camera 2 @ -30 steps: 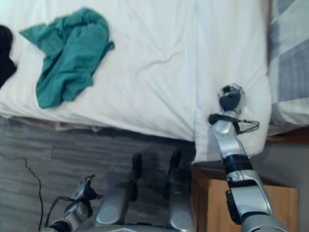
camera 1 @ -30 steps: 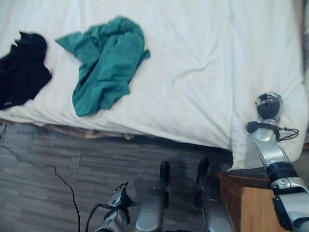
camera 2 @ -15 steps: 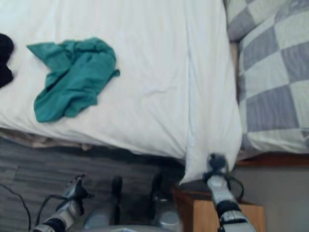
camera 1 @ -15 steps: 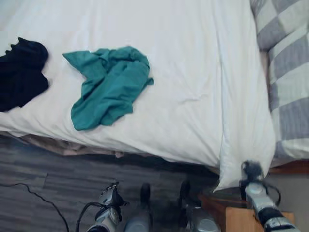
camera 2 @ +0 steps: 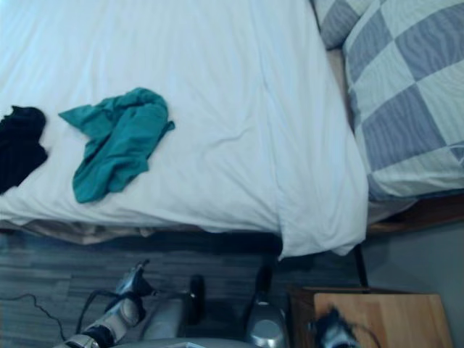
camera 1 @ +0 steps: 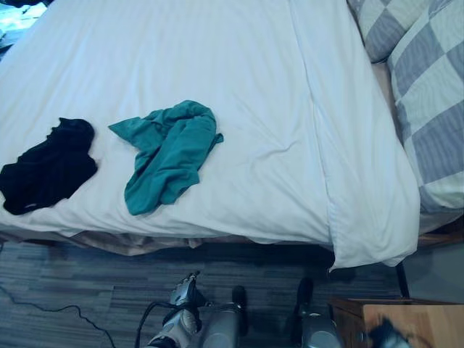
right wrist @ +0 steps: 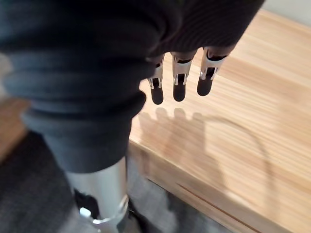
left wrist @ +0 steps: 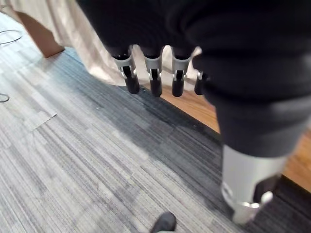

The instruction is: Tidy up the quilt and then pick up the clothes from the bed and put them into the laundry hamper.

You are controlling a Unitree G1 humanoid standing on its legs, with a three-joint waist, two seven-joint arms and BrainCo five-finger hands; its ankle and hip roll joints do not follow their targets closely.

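Floor (camera 1: 87, 290): grey striped carpet, dark beneath bed edge.
Bed (camera 1: 109, 243): beige skirt showing along near side.
Pillows (camera 2: 406, 94): grey-and-white checked, at right.
Nightstand (camera 2: 384, 315): light wood, bare top, lower right.

You see a white quilt (camera 1: 239, 109), a teal garment (camera 1: 168, 156) beside a black garment (camera 1: 47, 165) at left, grey-and-white checked pillows (camera 1: 424, 87) far right, a grey striped floor (left wrist: 73, 160), and a light wooden nightstand (right wrist: 233, 141).
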